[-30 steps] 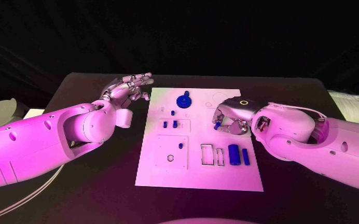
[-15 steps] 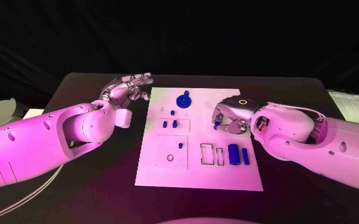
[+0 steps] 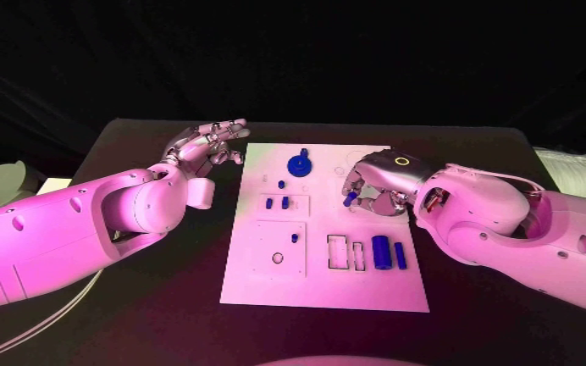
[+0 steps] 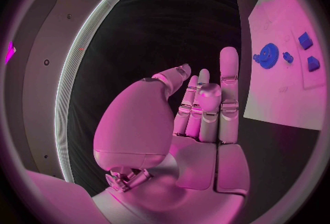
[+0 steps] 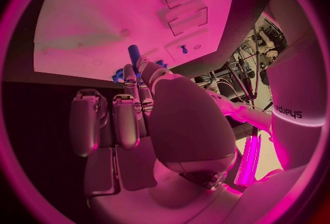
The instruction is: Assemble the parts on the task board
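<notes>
The white task board (image 3: 323, 281) lies mid-table. My right hand (image 3: 376, 186) hovers over its right side and pinches a small blue peg (image 3: 351, 200) between thumb and a finger; the right wrist view shows the peg (image 5: 134, 53) sticking out past the fingertips above the board (image 5: 89, 20). My left hand (image 3: 215, 141) is off the board's far left corner, fingers apart and holding nothing; its palm (image 4: 196, 125) faces the left wrist camera. A blue gear (image 3: 299, 164) sits near the board's far edge, with small blue blocks (image 3: 279, 202) nearer me.
Two blue cylinders (image 3: 389, 252) lie on the board's near right, beside rectangular slots (image 3: 339, 251). A small blue peg (image 3: 282, 185) stands below the gear. Bare black table (image 3: 146, 298) surrounds the board.
My right hand has lifted slightly and shifted toward the board's far edge, carrying the blue peg. The left hand has not moved.
</notes>
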Action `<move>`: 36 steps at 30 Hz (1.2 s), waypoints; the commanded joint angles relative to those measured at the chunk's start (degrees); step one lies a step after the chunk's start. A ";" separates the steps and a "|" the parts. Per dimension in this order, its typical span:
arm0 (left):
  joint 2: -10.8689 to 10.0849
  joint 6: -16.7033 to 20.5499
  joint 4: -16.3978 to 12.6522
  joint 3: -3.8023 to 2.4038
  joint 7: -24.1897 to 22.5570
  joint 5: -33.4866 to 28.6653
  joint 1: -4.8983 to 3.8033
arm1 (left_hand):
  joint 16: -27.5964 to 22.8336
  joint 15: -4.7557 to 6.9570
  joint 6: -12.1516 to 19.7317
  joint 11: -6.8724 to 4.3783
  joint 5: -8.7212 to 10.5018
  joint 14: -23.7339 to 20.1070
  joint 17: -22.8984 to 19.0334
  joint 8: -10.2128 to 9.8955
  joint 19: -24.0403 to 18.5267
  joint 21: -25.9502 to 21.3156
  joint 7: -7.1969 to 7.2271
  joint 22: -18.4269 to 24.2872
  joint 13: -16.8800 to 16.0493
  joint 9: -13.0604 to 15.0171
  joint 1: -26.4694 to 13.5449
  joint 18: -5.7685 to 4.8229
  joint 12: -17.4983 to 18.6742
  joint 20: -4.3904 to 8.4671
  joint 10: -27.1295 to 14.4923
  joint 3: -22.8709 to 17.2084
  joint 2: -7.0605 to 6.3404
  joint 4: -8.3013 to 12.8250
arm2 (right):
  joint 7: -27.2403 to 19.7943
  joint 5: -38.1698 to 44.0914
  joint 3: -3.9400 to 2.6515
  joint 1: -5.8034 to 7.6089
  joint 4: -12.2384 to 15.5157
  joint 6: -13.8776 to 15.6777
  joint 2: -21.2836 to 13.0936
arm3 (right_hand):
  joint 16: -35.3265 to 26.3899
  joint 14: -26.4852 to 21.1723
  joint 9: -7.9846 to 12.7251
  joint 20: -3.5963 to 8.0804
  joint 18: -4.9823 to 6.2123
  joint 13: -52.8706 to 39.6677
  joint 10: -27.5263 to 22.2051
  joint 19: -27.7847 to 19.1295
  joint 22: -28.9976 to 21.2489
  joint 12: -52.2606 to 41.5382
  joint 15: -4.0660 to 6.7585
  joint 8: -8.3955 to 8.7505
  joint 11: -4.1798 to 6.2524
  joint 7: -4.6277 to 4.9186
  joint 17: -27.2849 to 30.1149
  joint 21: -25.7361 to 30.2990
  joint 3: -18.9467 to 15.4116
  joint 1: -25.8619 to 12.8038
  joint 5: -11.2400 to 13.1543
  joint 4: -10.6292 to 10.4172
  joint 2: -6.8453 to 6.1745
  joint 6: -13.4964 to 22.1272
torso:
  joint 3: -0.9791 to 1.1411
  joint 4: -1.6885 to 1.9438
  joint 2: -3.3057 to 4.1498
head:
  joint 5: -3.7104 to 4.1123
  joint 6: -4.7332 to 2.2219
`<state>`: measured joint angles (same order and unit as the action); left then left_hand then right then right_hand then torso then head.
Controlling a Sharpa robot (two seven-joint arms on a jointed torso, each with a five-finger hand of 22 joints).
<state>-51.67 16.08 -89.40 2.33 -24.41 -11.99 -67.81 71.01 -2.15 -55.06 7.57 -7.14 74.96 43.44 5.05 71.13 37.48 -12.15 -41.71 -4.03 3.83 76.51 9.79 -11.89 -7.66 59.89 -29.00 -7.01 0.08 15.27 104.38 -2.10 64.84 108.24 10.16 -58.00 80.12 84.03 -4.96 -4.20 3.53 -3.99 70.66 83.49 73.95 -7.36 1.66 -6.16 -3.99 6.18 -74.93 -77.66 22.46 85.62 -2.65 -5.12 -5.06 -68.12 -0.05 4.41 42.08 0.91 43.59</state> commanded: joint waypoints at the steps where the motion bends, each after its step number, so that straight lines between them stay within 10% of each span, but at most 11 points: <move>1: 0.08 -0.99 -0.09 -0.03 -0.22 0.32 0.00 | -0.06 -0.05 0.31 0.00 0.00 -0.53 -0.05 0.34 -0.38 -0.28 0.14 0.09 -0.01 0.08 -0.28 0.63 -0.34 0.06 -0.50 0.00 -0.05 0.37 | 0.08 -1.12 -0.12 0.51 1.71 1.30 -0.10 | 0.39 3.49 -0.79 0.33 0.16 -0.07 2.00 0.03 0.04 0.29 0.33 0.01 1.44 0.09 -1.19 -0.35 0.21 -0.19 -0.12 0.13 0.54 -0.34 | -0.01 -0.03 0.02 | 0.03 -0.10; 14: 0.31 -1.02 -0.19 -0.03 -0.32 0.32 0.00 | -0.03 -0.05 0.33 0.00 -0.01 -0.51 0.02 0.35 -0.38 -0.28 0.15 0.09 -0.01 0.08 -0.26 0.63 -0.36 0.06 -0.52 -0.01 -0.03 0.39 | -2.31 -1.05 0.11 -2.31 5.09 2.12 7.38 | 0.39 3.49 -0.81 0.36 0.17 -0.03 1.96 0.01 -0.01 0.49 0.31 0.08 1.42 0.13 -1.18 -0.31 0.26 -0.30 -0.13 0.17 0.42 -0.31 | -0.02 0.02 0.06 | -1.18 0.50; 25: 0.32 -1.12 -0.43 -0.03 -0.31 0.32 0.00 | -0.03 -0.05 0.33 0.00 -0.01 -0.51 0.02 0.35 -0.38 -0.28 0.15 0.09 -0.01 0.08 -0.26 0.63 -0.36 0.06 -0.52 -0.01 -0.03 0.39 | -3.95 -0.77 1.13 -5.93 1.64 0.88 12.86 | 0.35 3.47 -0.81 0.38 0.21 0.01 1.88 -0.04 -0.15 0.72 0.28 0.19 1.35 0.24 -1.11 -0.21 0.32 -0.38 -0.13 0.26 0.31 -0.22 | -0.01 0.00 0.11 | -2.37 1.18; 36: 0.28 -1.19 -0.54 -0.04 -0.31 0.32 0.00 | -0.03 -0.05 0.33 0.00 -0.01 -0.51 0.02 0.35 -0.38 -0.28 0.15 0.09 -0.01 0.08 -0.26 0.63 -0.36 0.06 -0.52 -0.01 -0.03 0.39 | -4.46 -0.93 1.77 -6.70 -1.65 -0.78 14.60 | 0.36 3.47 -0.82 0.38 0.22 0.02 1.86 -0.06 -0.19 0.79 0.27 0.22 1.33 0.26 -1.12 -0.17 0.33 -0.41 -0.14 0.27 0.29 -0.20 | 0.01 0.01 0.10 | -2.53 1.53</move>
<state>-51.45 16.03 -89.76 2.33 -24.39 -11.96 -67.80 71.01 -2.15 -55.06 7.57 -7.14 74.96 43.45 5.05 71.13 37.48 -12.15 -41.71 -4.03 3.83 76.51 9.79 -11.89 -7.66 59.89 -29.00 -7.01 0.08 11.72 103.08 -0.34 58.21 106.77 10.85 -43.52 80.33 84.02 -5.72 -4.21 3.53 -3.95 71.37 83.49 73.82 -6.80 1.65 -5.78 -3.49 6.34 -74.91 -77.66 22.52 85.41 -2.66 -4.87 -4.90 -68.14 -0.05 4.41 42.18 -1.61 45.04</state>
